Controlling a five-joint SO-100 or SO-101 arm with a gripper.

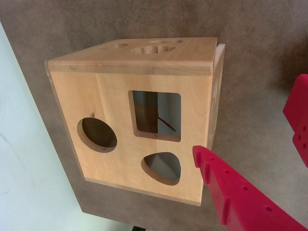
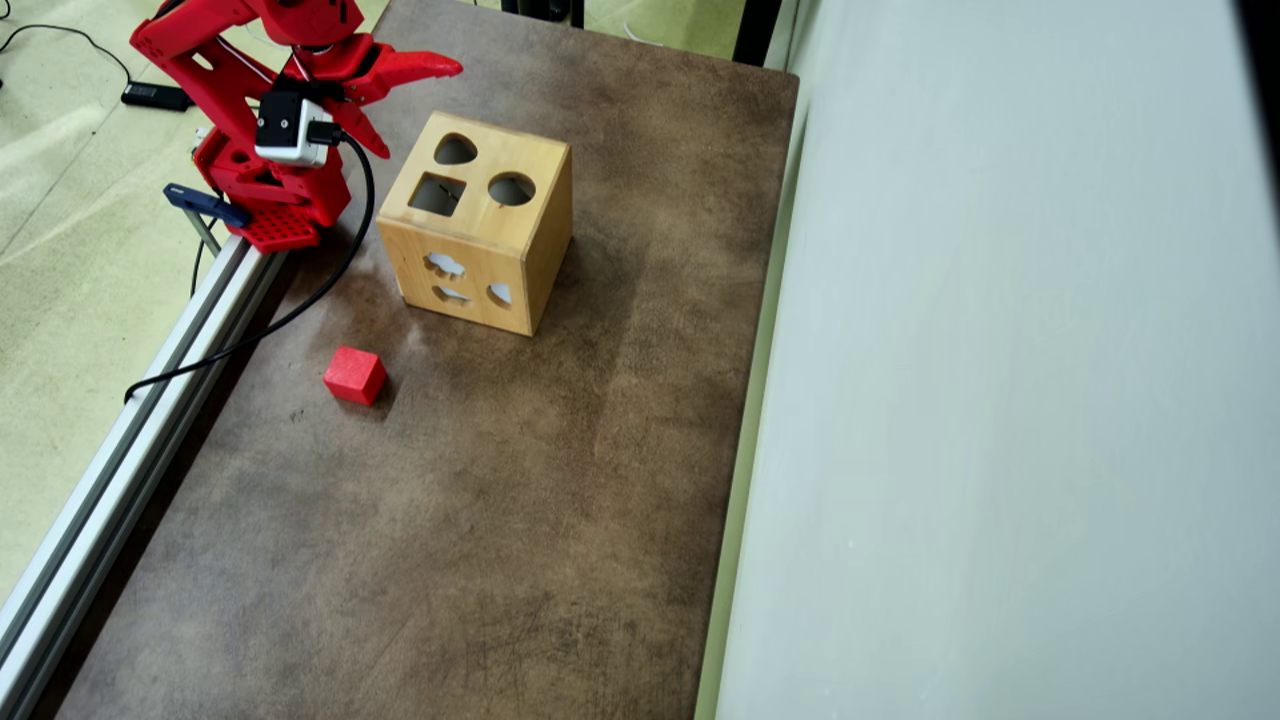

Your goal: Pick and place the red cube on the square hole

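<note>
Red jaws (image 2: 405, 105) apart, empty, above wooden box; small matte red cube (image 2: 354, 375) waits on brown counter (image 2: 520, 480); swing over, descend square-on.

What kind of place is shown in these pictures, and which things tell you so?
Probably a robotics lab or hobby workbench. A red plastic robot arm is mounted on an aluminium rail beside a brown mat-covered table, where a light wooden shape-sorter box and a small red cube are laid out for practice.

Our arm (image 2: 240, 90), red all over

We see red printed fingers (image 1: 231, 192) dotted with small holes, a white camera block (image 2: 283, 128), and a black cable (image 2: 300, 305).
</note>
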